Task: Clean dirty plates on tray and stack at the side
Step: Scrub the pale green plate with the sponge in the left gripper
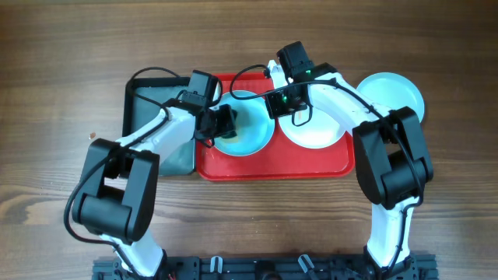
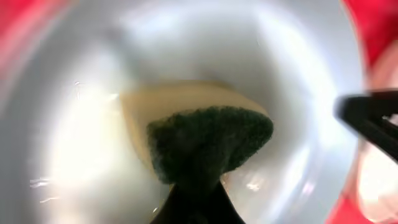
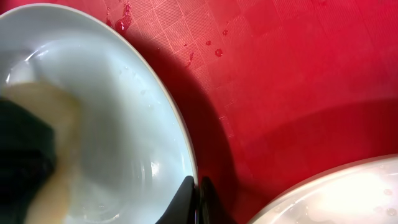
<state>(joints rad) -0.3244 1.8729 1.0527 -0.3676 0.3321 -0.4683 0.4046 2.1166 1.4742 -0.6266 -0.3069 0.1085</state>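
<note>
Plates: one turquoise plate (image 1: 253, 136) lies on the left half of the tray (image 1: 272, 165), and a white plate (image 1: 315, 132) lies just beside it on the right half. A second turquoise plate (image 1: 401, 89) lies off the tray on the bare worktop (image 1: 78, 47), toward the right edge, near the tray's far right corner.
Tray: red, at the middle of the worktop, its long sides parallel to the near edge. A few drops (image 3: 217, 52) sit on its ribbed floor near the plate rim.
Sponge (image 2: 208, 140): green scouring face on yellow foam, pressed into the hollow of the turquoise plate on the tray.
Left gripper (image 1: 224, 124): over that plate's left part, jaws closed on the sponge.
Right gripper (image 3: 198, 190): at the same plate's rim on the side facing the white plate, jaws narrow and pinching the rim.
Black tray (image 1: 152, 97): just beside the red tray's left side, with the left arm crossing over it.
</note>
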